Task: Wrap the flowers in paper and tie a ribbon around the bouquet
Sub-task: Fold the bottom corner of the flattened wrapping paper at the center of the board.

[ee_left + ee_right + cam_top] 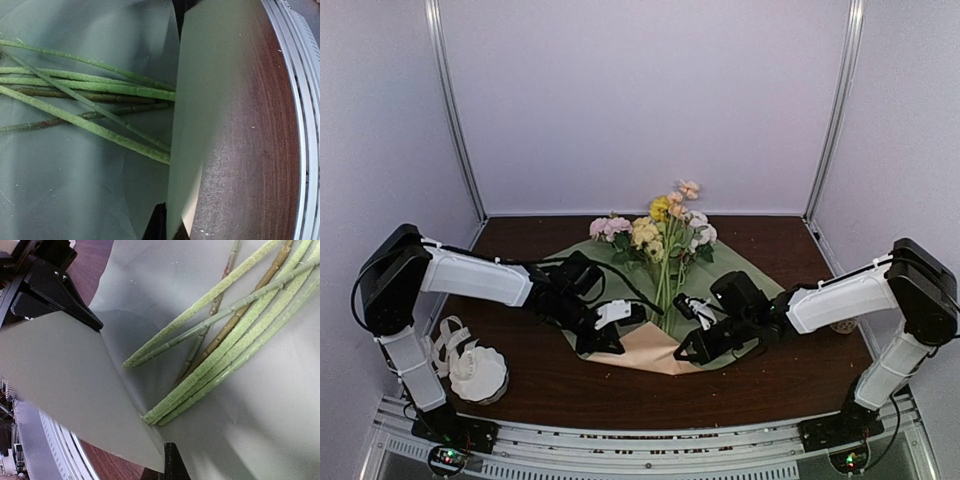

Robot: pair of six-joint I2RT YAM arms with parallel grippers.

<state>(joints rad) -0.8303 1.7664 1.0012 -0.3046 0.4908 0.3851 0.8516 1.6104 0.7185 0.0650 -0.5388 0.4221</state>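
Note:
The flowers [660, 235] lie on the sage green paper [745, 278], blossoms toward the back, stems [90, 90] [225, 355] pointing at me. The paper's peach-pink underside [650, 352] shows at the near edge. My left gripper [607, 335] [172, 227] is shut on the paper's near edge, lifting a flap [215, 100] beside the stem ends. My right gripper [692, 345] [169, 465] is shut on the same raised edge [65, 370] from the right. The cream ribbon [448, 338] lies looped at the left. No wrapped bouquet is in view.
A white scalloped bowl [480, 372] stands at the near left of the dark wooden table [570, 395], next to the ribbon. White walls close the table in at the back and sides. The metal rail [300, 100] runs along the near edge.

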